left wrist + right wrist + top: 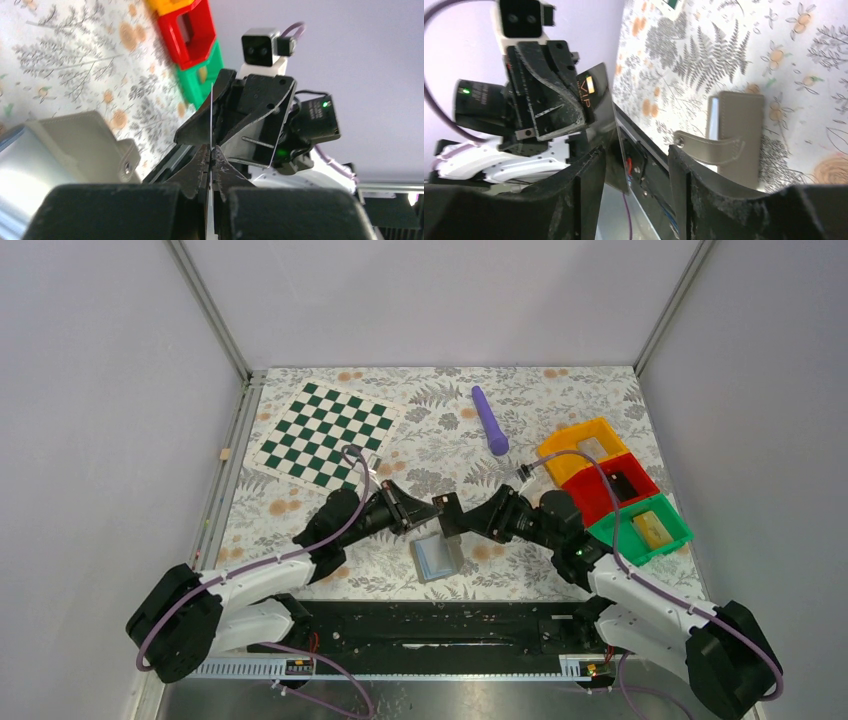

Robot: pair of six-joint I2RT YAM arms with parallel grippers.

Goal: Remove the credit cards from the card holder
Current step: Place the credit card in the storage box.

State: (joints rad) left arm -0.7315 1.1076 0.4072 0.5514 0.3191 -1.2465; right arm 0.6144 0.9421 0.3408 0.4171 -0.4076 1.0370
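The grey card holder [437,558] lies open on the table, light blue inner faces up, just in front of both grippers; it also shows in the left wrist view [75,145] and the right wrist view [734,135]. My left gripper [425,508] is shut on a dark credit card [450,515], held on edge above the table. In the left wrist view the card [212,120] shows edge-on between the closed jaws [212,152]. My right gripper [464,518] is open, its fingers [584,175] on either side of the card's [596,100] free end, the card close to the left finger.
Orange [580,445], red [612,485] and green [645,525] bins stand in a row at the right. A purple stick-like object [490,420] lies at the back middle. A green and white chessboard [330,435] lies at the back left. The arms' black base rail [440,625] runs along the near edge.
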